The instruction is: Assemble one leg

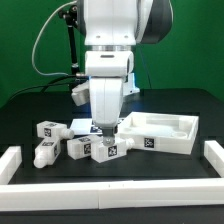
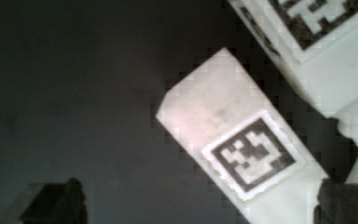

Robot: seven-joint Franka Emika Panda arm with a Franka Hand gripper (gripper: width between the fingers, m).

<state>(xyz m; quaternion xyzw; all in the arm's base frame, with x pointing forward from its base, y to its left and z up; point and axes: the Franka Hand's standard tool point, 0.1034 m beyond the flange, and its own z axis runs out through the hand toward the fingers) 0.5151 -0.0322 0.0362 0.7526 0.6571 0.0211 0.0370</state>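
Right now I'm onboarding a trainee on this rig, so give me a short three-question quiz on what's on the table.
1. True or false: the tray-shaped part lies on the exterior view's right of the gripper.
2. The leg nearest the gripper carries: A) a black-and-white tag, B) a red sticker, C) bare plastic only.
3. Fill in: the table surface is ____ in colour.

Key: 1 true; 2 A; 3 black.
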